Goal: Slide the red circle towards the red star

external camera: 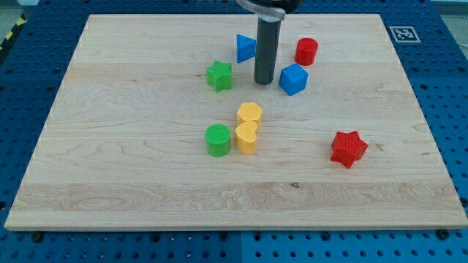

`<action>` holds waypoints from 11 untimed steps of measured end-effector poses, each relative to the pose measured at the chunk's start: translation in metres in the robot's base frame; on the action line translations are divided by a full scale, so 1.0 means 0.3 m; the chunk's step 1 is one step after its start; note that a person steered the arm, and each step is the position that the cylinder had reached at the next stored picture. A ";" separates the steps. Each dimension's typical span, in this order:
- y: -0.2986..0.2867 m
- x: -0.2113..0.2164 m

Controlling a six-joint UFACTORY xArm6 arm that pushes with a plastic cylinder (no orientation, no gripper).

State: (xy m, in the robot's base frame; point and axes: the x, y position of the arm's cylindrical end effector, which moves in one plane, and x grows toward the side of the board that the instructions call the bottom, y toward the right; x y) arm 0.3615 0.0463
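Observation:
The red circle (306,51) stands near the view's top, right of centre. The red star (348,148) lies lower down toward the view's right. My tip (264,81) is the lower end of the dark rod and rests on the board left of and slightly below the red circle, apart from it. The tip sits between the blue triangle (246,48) at its upper left and the blue cube (293,79) just to its right. The blue cube lies between the tip and the stretch of board leading to the red star.
A green star (219,75) lies left of the tip. A yellow hexagon (250,113), a yellow heart-like block (247,136) and a green circle (217,139) cluster near the board's middle. The wooden board (110,168) rests on a blue perforated table (29,80).

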 end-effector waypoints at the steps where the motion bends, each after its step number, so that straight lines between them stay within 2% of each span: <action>1: 0.018 -0.059; 3: 0.142 -0.222; 7: 0.285 -0.289; 9: 0.317 -0.275; 11: 0.317 -0.149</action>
